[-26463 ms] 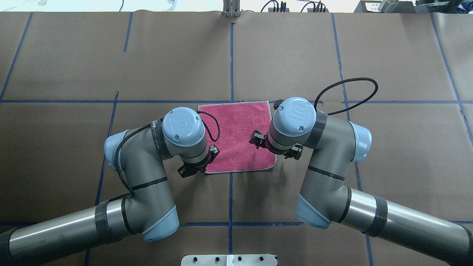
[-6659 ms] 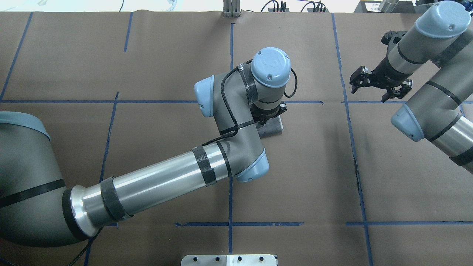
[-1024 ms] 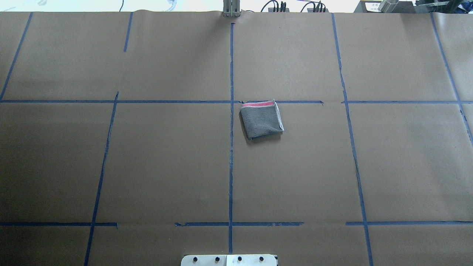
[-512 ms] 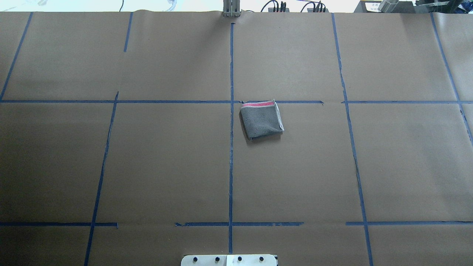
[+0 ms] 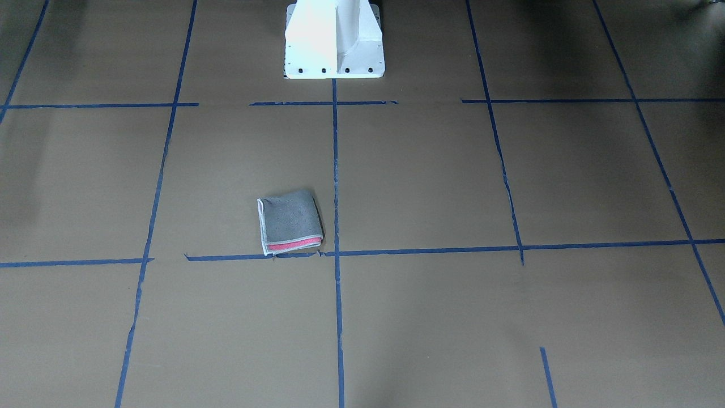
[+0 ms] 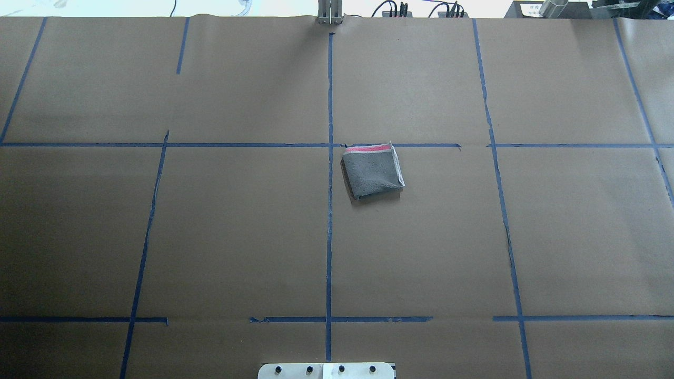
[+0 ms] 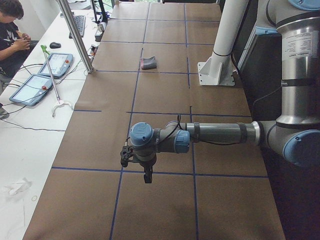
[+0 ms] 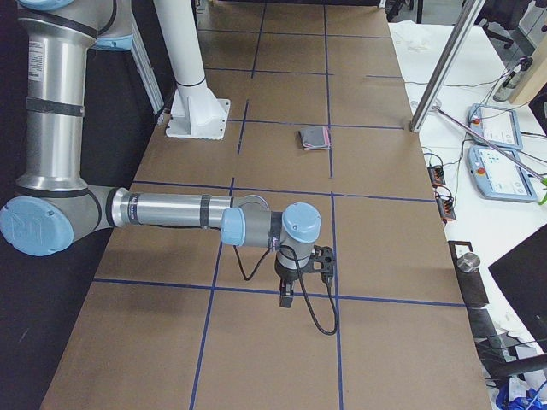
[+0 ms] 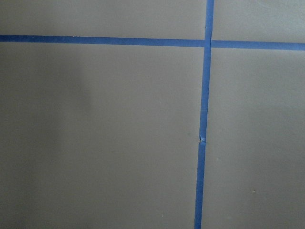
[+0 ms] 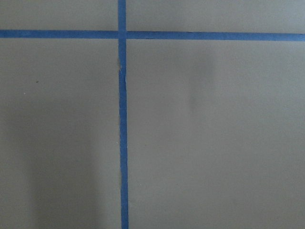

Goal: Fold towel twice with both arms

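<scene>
Overhead and front cameras look steeply down on the bench (image 6: 210, 237) from opposite sides, both end cameras look along it, all four sharing the towel (image 6: 373, 171); wrist cameras sit close above blue tape (image 9: 204, 119).

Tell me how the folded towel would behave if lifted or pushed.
The towel is loosely stacked terry, a pink strip peeking out, so lifted by one corner it would likely droop and unfold. Pushed, it would probably bunch on the paper rather than slide. It looks light.
</scene>
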{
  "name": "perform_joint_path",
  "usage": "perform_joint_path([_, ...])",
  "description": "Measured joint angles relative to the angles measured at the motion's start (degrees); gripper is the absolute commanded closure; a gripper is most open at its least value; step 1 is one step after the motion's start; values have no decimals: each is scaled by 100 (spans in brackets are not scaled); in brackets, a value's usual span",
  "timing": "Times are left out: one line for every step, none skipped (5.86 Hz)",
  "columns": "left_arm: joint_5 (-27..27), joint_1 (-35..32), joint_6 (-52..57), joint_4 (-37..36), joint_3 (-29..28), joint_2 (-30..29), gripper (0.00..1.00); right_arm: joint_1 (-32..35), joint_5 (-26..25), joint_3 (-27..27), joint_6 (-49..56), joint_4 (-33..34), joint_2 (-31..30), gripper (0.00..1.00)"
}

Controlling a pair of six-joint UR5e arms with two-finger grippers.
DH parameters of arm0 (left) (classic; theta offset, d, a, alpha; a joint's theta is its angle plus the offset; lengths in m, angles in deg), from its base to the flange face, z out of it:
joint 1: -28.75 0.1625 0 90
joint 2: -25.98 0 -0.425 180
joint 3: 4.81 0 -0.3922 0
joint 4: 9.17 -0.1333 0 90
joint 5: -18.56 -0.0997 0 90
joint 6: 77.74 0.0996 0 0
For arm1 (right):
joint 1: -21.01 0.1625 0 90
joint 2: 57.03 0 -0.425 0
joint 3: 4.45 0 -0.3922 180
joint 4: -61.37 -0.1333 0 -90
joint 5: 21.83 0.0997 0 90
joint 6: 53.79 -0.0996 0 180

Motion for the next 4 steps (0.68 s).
perform_joint_path([-2,0,0,-4,2,-8,0,0,14,-68,-152,-69,60,0])
perform_joint_path([-2,0,-2,-6,6,-12,0,2,34,-63,-215,-81,82,0])
perform_joint_path([-2,0,-4,-6,9,-15,0,6,47,1,-233,-52,86,0])
perform_joint_path([-2,0,-3,-6,10,-15,0,11,39,169,-238,129,86,0])
